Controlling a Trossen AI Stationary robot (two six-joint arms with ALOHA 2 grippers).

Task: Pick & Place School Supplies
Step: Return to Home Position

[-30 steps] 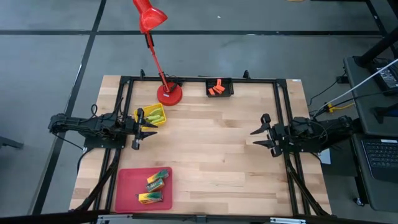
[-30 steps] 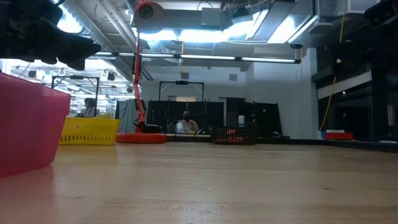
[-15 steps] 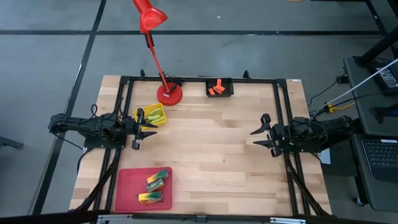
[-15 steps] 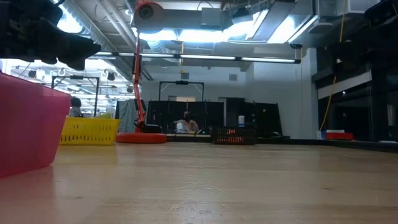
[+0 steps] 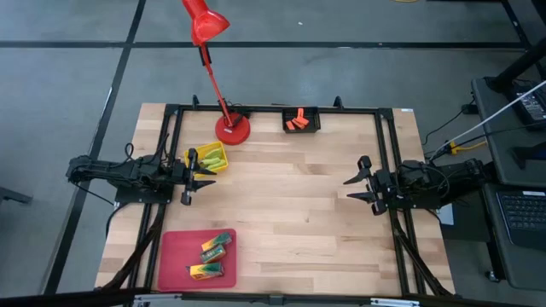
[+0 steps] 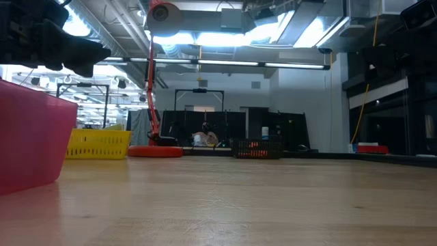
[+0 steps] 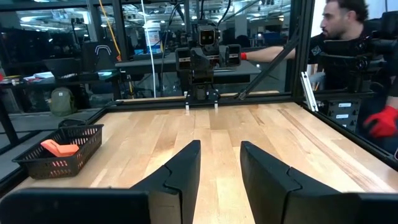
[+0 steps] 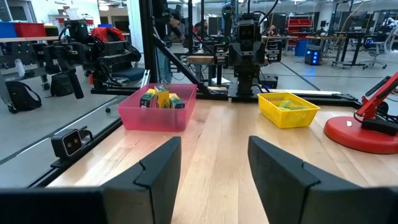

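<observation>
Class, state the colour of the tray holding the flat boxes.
Red tray, clearest in the high view.

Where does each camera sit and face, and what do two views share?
High view: overhead, looking down; left gripper and right gripper show.
Low view: table height, facing the lamp; left arm above.
Left wrist view: faces right arm past own open fingers.
Right wrist view: faces left arm past own open fingers.
Shared: low and right wrist views show the red tray.

The table (image 5: 290, 213) is smooth pale wood with a soft sheen. The red tray (image 5: 175, 256) at 7 o'clock looks like translucent plastic. The left gripper (image 7: 221, 144) is matt and dark.
</observation>
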